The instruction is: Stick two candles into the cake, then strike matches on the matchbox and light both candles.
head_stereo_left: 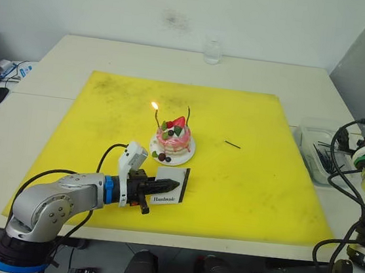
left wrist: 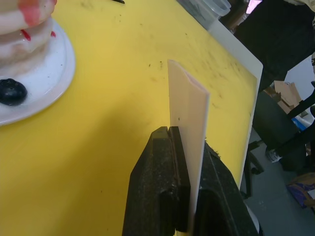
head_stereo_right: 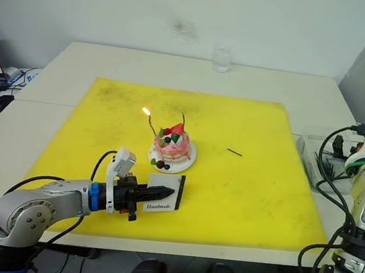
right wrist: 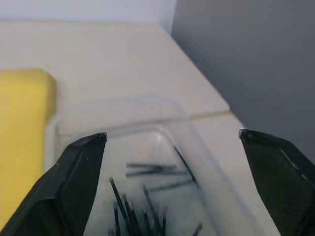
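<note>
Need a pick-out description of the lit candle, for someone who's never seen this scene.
Start at the yellow mat covering the table, then find the small pink-and-white cake on a white plate near its middle. Two thin candles rise from the cake; the lit candle is the one on the robot's left, with a small flame at its tip, while the other candle beside the strawberry is dark and unlit.

Matt yellow mat [head_stereo_left: 249, 184] — clear plastic tub [right wrist: 162, 123] of matches [right wrist: 147, 196]

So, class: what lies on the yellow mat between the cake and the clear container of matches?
One spent match lies on the yellow mat between the cake and the container, shown in both eye views.
</note>
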You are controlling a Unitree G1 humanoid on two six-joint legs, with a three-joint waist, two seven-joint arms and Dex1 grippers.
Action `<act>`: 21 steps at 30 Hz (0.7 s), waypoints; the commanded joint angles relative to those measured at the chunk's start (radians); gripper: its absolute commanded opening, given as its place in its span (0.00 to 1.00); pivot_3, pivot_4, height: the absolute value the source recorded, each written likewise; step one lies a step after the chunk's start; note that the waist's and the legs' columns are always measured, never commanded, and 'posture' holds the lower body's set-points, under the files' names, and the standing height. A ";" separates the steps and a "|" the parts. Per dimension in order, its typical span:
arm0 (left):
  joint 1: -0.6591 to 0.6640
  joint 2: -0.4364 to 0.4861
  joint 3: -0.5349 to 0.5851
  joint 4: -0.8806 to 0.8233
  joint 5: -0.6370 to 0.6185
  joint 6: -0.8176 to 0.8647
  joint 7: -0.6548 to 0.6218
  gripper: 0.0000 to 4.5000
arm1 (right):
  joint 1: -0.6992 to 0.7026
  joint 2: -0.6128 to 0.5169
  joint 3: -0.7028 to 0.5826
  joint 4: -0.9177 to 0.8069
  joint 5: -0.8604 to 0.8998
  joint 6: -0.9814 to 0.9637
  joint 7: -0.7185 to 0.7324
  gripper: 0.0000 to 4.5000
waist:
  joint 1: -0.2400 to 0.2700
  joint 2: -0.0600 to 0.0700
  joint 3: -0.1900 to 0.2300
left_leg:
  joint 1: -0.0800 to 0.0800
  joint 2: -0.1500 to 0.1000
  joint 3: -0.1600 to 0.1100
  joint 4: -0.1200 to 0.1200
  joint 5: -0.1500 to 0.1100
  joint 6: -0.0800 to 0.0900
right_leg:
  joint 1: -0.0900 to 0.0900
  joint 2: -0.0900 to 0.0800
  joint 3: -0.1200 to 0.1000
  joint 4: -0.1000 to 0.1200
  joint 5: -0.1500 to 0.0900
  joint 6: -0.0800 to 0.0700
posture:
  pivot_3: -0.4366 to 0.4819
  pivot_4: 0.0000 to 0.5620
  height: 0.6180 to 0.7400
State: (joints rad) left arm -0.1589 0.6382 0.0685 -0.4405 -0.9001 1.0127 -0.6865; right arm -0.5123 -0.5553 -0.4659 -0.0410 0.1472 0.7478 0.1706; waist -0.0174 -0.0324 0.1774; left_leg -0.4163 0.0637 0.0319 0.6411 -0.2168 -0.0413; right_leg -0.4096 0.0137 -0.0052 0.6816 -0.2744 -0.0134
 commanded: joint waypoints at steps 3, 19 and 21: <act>-0.013 0.011 0.013 -0.018 -0.002 -0.020 -0.014 0.00 | 0.079 -0.059 0.144 -0.235 0.129 -0.119 0.291 0.99 | -0.001 0.000 0.000 | 0.000 0.001 -0.001 0.000 0.000 0.000 | 0.000 0.000 0.000 0.000 0.000 0.000 | 0.48 0.27 1.00; -0.032 0.049 0.023 -0.013 -0.006 -0.010 -0.028 0.00 | -0.045 0.071 0.584 0.131 0.006 -0.355 0.490 0.99 | -0.009 0.000 0.000 | 0.000 0.000 -0.001 0.002 0.000 0.000 | 0.001 0.000 -0.001 0.000 0.001 0.002 | 0.48 0.27 1.00; -0.028 0.053 0.027 -0.019 -0.009 -0.009 -0.028 0.00 | -0.084 0.103 0.600 0.209 -0.019 -0.380 0.480 0.99 | -0.009 0.000 0.000 | 0.000 0.000 -0.001 0.002 0.000 0.000 | 0.001 0.000 -0.001 0.000 0.001 0.001 | 0.48 0.27 1.00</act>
State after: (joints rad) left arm -0.1827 0.6815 0.0764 -0.4320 -0.8996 1.0120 -0.7091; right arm -0.5677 -0.4612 0.1299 0.1330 0.1461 0.4080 0.6640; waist -0.0263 -0.0323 0.1776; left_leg -0.4165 0.0641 0.0306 0.6424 -0.2168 -0.0412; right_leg -0.4087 0.0141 -0.0065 0.6812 -0.2735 -0.0121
